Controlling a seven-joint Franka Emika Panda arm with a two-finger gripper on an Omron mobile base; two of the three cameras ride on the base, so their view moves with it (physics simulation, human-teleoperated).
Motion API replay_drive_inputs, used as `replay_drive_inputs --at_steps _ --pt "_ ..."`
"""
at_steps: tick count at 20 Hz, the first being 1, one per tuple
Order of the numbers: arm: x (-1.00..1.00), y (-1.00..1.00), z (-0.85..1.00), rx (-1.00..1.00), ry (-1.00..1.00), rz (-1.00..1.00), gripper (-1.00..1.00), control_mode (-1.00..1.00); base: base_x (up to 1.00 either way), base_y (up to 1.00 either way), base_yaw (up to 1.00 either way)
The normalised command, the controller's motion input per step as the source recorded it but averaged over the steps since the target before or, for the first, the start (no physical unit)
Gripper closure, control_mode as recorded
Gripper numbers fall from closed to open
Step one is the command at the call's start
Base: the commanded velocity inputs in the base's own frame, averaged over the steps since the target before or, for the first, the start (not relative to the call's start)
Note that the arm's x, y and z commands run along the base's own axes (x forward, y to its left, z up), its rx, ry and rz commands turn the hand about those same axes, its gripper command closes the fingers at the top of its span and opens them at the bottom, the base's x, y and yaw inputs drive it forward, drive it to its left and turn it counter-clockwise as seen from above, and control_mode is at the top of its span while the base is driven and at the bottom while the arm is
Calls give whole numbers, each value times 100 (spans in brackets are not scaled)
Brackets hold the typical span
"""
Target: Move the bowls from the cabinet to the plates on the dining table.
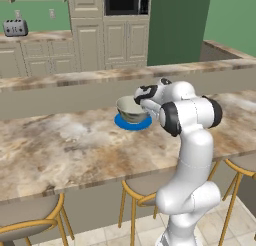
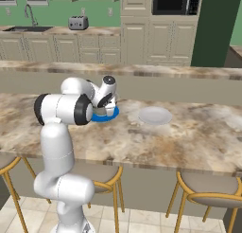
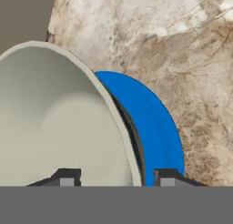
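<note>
A: How does the gripper (image 3: 117, 176) stand?
B: Jaws spread, one tip inside the grey-white bowl (image 1: 130, 109), one outside its rim; neither visibly presses it.
A: And the bowl?
B: Upright on the blue plate (image 1: 133, 122), on the dining table (image 1: 60, 145).
A: The surroundings?
B: Green walls, beige cupboards, a microwave (image 2: 173, 2); then stools (image 2: 208, 192), the pale plate (image 2: 155, 115) well apart, a toaster (image 2: 78, 22).
</note>
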Motion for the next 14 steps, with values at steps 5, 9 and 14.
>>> replay_drive_inputs --at_steps 5,9,14 --pt "-28 0 33 0 0 0 -100 -100 0 0 0" --pt "-71 -1 64 -1 -3 0 -100 -100 0 0 0" --pt "-96 -3 61 -1 0 0 -100 -100 0 0 0"
